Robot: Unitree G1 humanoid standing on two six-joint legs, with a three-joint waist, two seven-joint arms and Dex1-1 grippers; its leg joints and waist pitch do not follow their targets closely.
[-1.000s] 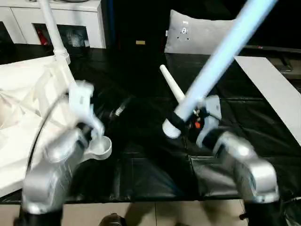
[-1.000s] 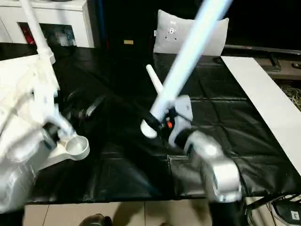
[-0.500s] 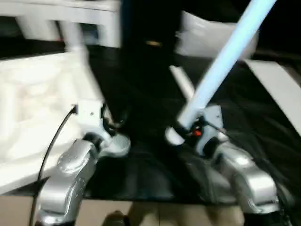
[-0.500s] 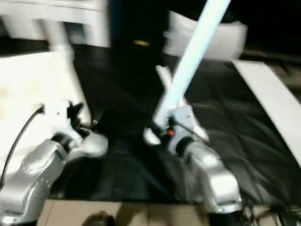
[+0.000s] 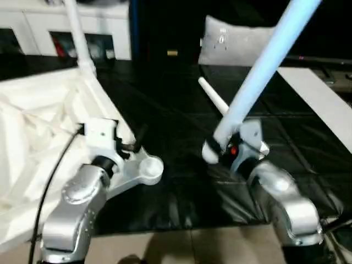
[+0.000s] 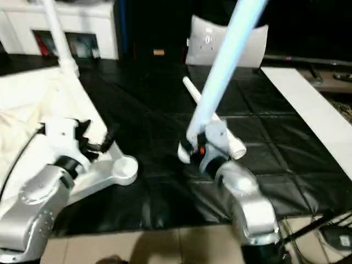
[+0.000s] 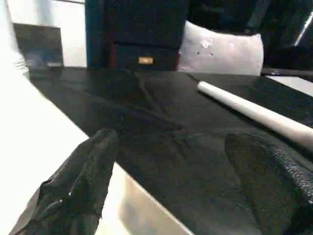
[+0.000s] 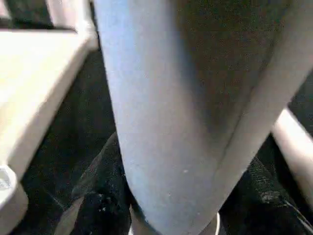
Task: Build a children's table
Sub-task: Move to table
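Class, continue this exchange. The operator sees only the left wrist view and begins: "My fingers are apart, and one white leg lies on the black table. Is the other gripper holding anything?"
Observer: Yes. The right gripper is shut on a second leg, which tilts up and away.
Operator: Is any leg fitted?
Observer: One leg stands upright in the tabletop's far corner.
Operator: Where's the nearest empty socket?
Observer: The near corner socket is just beside the left gripper.
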